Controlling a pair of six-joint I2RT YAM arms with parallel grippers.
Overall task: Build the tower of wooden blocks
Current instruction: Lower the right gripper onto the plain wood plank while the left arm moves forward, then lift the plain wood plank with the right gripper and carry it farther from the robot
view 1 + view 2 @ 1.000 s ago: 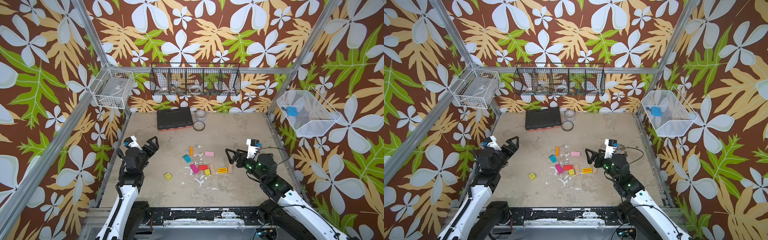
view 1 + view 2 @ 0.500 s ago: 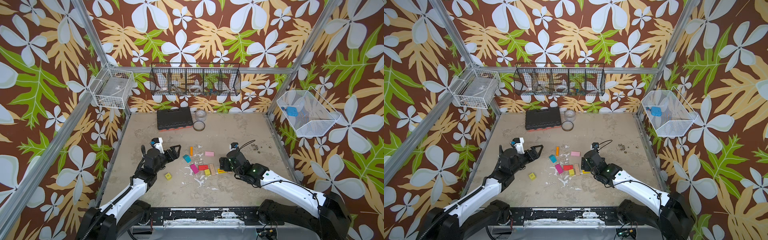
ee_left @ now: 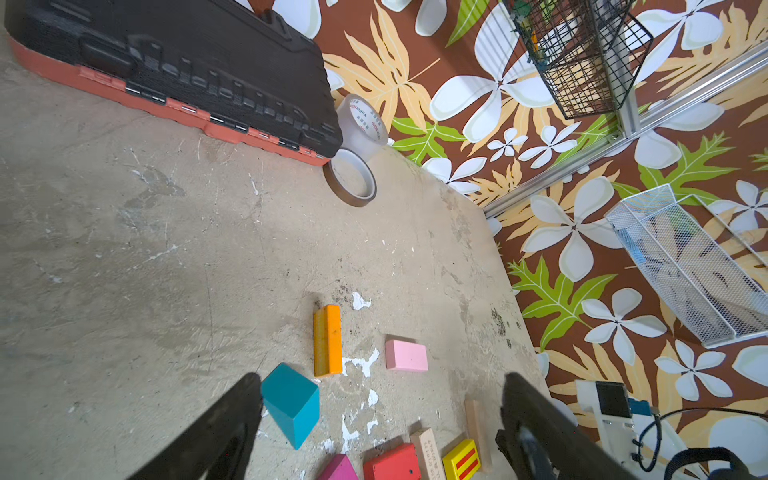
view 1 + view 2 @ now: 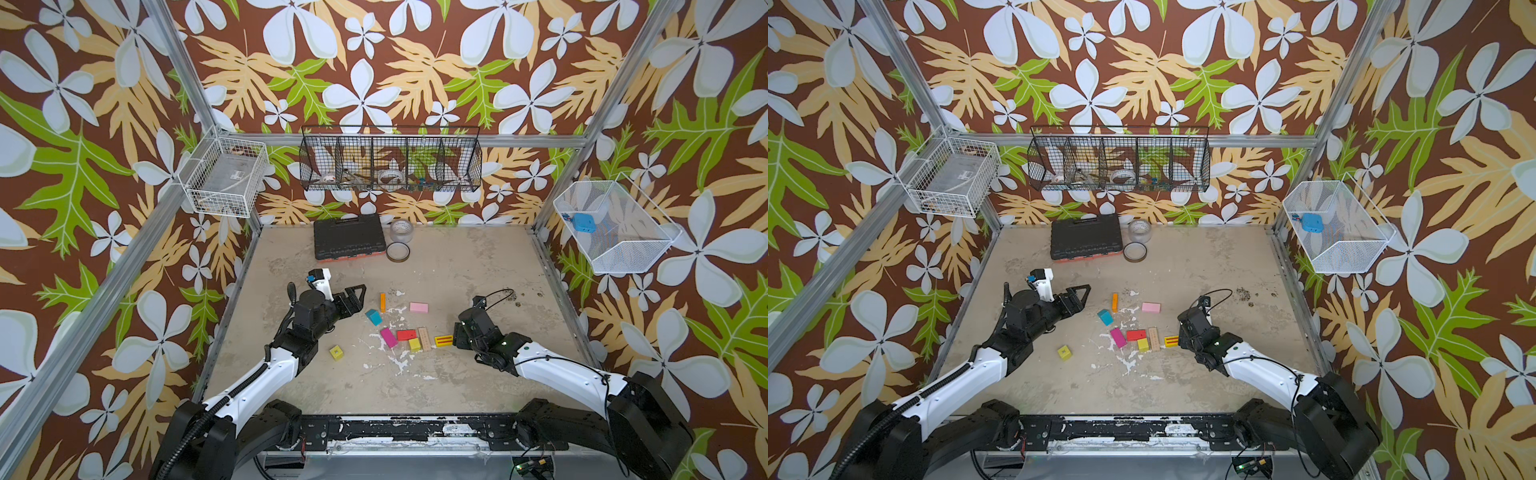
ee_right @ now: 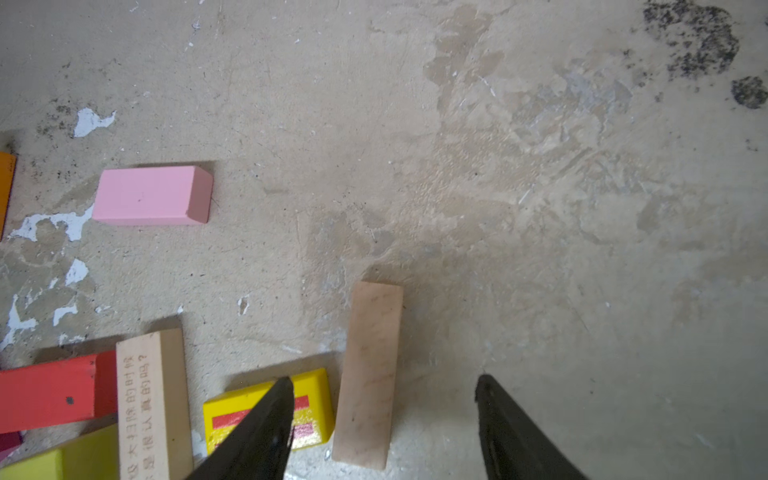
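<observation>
- The worn beige table (image 4: pixel 457 266) sat inside walls papered with big flowers. The wood blocks (image 4: pixel 406 335) lay scattered loose mid-table, between the two arms.
- The left gripper (image 4: pixel 358 298) hung spread wide near the teal block (image 3: pixel 291 401).
- The right gripper (image 5: pixel 383 379) stood parted astride a plain tan plank (image 5: pixel 370 332), with no contact I could see. From above, its fingertips were hidden under its own wrist.
- One finger (image 5: pixel 266 424) covered part of the striped yellow block (image 5: pixel 318 395).

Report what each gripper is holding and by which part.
Nothing is held. The left gripper hangs open by the teal block; the right gripper, jaws open, straddles the tan plank without touching it.
</observation>
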